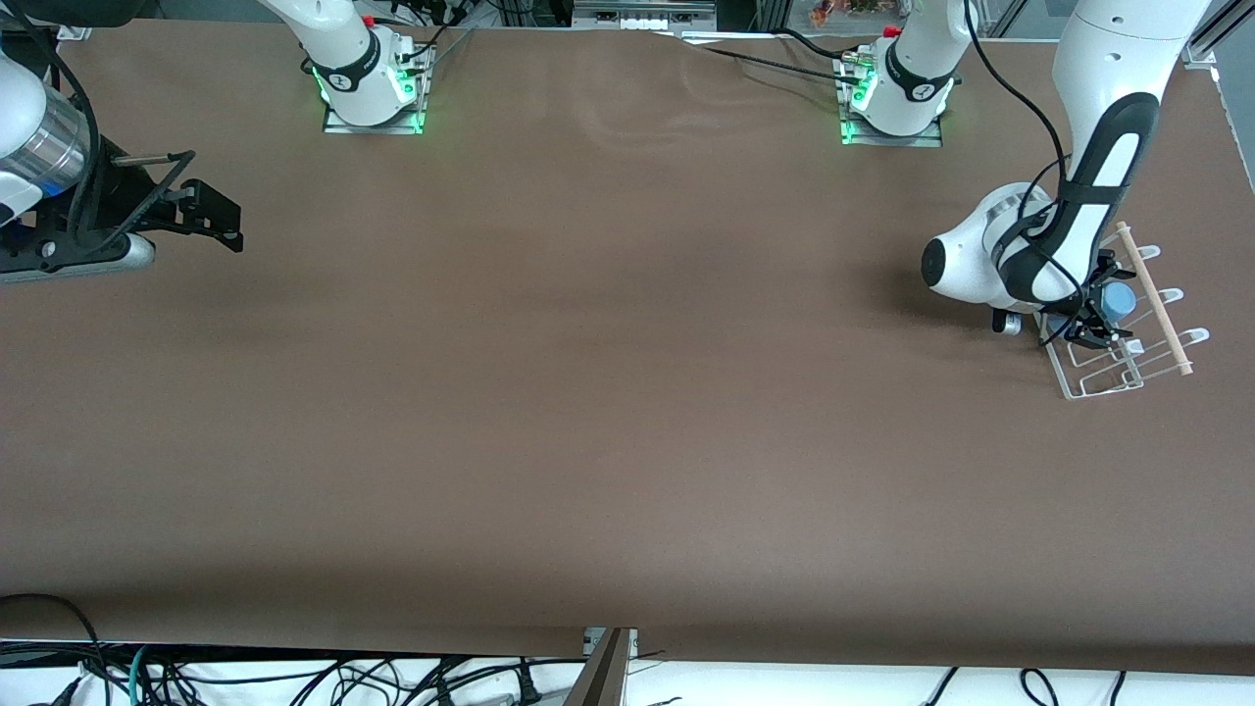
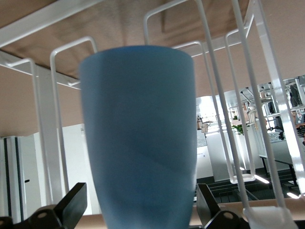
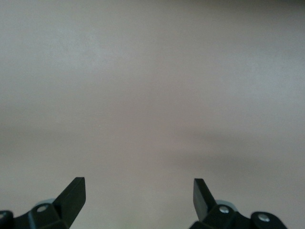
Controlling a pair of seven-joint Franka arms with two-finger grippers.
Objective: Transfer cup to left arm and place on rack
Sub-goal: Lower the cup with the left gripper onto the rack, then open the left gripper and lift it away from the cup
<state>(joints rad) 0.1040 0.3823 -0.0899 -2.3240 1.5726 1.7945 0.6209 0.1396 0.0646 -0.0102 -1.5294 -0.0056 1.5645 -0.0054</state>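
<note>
The light-blue cup (image 1: 1118,299) lies among the looped prongs of the white wire rack (image 1: 1103,378), by its wooden rod (image 1: 1157,299), at the left arm's end of the table. In the left wrist view the cup (image 2: 140,138) fills the middle, with rack wires (image 2: 217,109) around it. My left gripper (image 1: 1091,328) is over the rack and open. Its fingertips (image 2: 74,198) stand on either side of the cup with a gap showing. My right gripper (image 1: 211,211) is open and empty over bare table at the right arm's end, and waits.
The brown table (image 1: 608,392) stretches between the two arms. The arm bases (image 1: 373,88) stand along the edge farthest from the front camera. Cables hang below the near edge.
</note>
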